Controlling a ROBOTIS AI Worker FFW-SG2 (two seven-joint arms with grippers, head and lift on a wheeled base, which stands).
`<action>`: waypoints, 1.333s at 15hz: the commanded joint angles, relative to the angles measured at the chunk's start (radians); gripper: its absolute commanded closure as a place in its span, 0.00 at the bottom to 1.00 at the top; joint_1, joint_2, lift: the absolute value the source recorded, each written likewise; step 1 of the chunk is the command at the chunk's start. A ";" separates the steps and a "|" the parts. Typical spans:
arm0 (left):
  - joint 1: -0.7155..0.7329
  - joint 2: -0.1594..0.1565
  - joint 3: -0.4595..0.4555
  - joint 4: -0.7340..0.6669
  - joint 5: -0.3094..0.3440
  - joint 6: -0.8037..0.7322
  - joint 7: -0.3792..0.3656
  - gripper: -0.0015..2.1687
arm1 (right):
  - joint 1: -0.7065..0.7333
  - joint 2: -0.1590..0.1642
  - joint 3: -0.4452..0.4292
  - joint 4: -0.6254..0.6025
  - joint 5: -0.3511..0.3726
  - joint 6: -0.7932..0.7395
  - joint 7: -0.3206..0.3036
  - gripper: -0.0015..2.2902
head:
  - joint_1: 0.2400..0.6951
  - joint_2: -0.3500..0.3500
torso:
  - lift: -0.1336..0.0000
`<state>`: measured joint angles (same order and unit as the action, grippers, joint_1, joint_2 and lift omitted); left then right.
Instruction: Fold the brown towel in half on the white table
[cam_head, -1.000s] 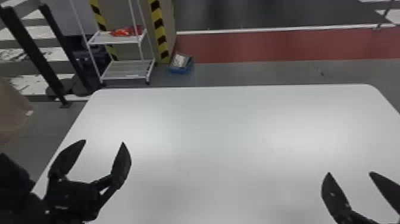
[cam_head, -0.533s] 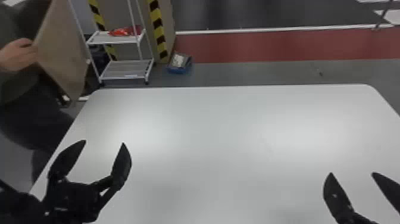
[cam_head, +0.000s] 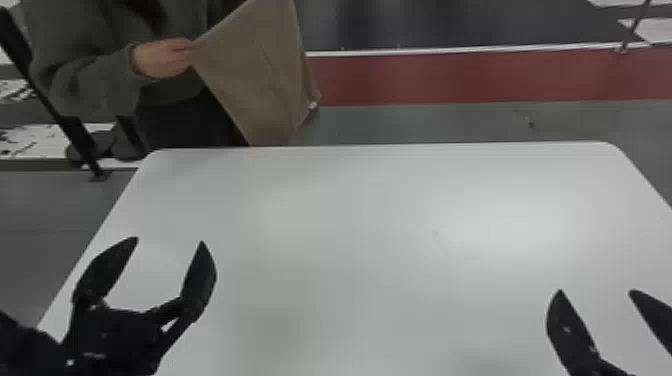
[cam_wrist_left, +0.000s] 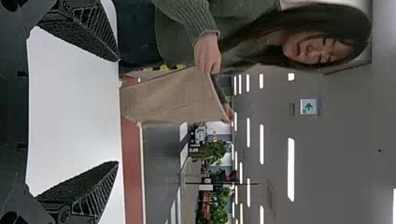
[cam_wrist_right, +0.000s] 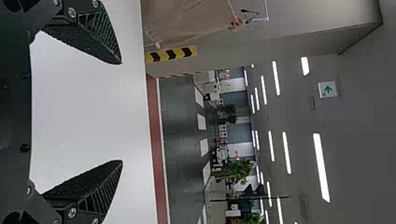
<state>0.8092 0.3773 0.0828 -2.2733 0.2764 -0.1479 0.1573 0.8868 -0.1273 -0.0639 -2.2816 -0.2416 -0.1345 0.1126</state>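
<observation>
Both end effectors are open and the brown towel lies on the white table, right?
Not lying there: in the head view, a person's hand holds the brown towel up beyond the white table. The left end effector and right end effector are indeed open.

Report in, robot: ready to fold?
Left gripper, right gripper: open, empty. Brown towel: held up in a person's hands, beyond far edge of white table. Not ready yet.

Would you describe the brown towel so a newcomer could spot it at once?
Start at the white table and look past its far edge, left of centre. The brown towel hangs there from a person's hand, its pale brown cloth standing out against the dark green sleeve beside it.
</observation>
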 joint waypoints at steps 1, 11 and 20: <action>-0.002 -0.003 -0.005 0.001 0.000 0.000 -0.001 0.05 | 0.009 0.000 -0.008 -0.007 -0.004 -0.004 0.001 0.06 | 1.00 0.62 | 0.08; -0.010 -0.006 -0.012 0.003 -0.006 0.000 -0.004 0.05 | 0.020 -0.008 -0.027 -0.012 -0.013 -0.013 0.002 0.06 | 1.00 0.58 | 0.08; -0.010 -0.009 -0.014 0.001 -0.010 0.000 -0.001 0.06 | 0.017 -0.014 -0.027 -0.012 -0.016 -0.013 0.001 0.06 | 1.00 0.58 | 0.08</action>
<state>0.7992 0.3696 0.0703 -2.2716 0.2669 -0.1479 0.1562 0.9035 -0.1410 -0.0906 -2.2932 -0.2575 -0.1479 0.1135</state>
